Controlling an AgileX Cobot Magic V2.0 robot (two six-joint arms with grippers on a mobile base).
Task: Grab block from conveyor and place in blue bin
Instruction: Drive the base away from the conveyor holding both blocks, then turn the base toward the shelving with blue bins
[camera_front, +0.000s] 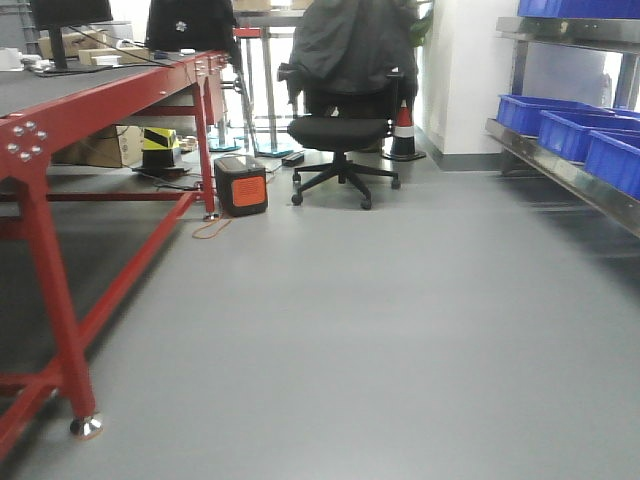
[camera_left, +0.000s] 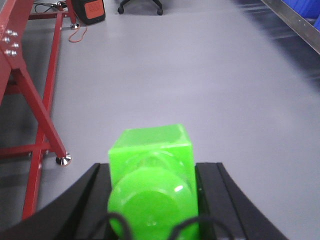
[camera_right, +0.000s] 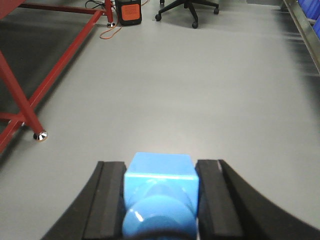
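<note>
**Both blocks gripped; bins off to the right**

The green block (camera_left: 150, 150) sits clamped between the left fingers (camera_left: 212, 192), pads flat on its side faces; the blue block (camera_right: 160, 172) sits the same way between the right fingers (camera_right: 210, 195); both pairs are closed to block width. The blocks look like glossy moulded plastic, probably light, stiff and a little slippery; the flat opposite faces suit a grip better than the rounded near end. The conveyor (camera_front: 70, 85) stands left, its red legs close; blue bins (camera_front: 565, 135) line a shelf (camera_front: 560, 172) right; open floor (camera_front: 350, 320) lies between; a chair (camera_front: 340, 135) is well ahead.
</note>
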